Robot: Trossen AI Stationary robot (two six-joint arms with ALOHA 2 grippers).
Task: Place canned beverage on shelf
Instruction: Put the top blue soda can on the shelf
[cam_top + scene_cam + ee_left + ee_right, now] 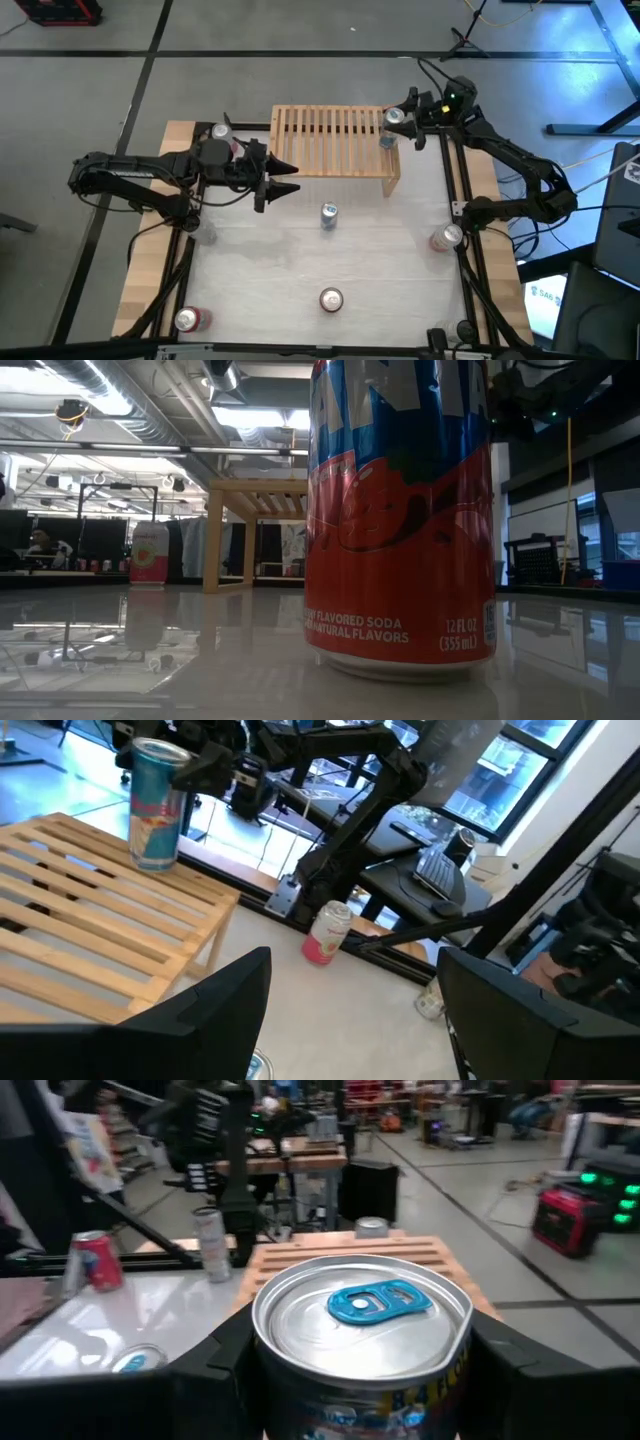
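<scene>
Right gripper (393,122) clamping blue can (390,128) on shelf (330,140).
Left gripper (285,178) hovering beside shelf, my fingers standing apart.

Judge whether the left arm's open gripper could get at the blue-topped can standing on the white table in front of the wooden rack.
Probably yes: the left gripper hangs open near the blue-topped can, with bare table between and nothing in the way.

Lighting's pretty even overhead, ceiling strips (250,415) glow bright in the low view and bounce off the glossy worktop (200,650) as glare. The big red can (400,520) right at the lens looks soft, and the right wrist view is blurry in the background
</scene>
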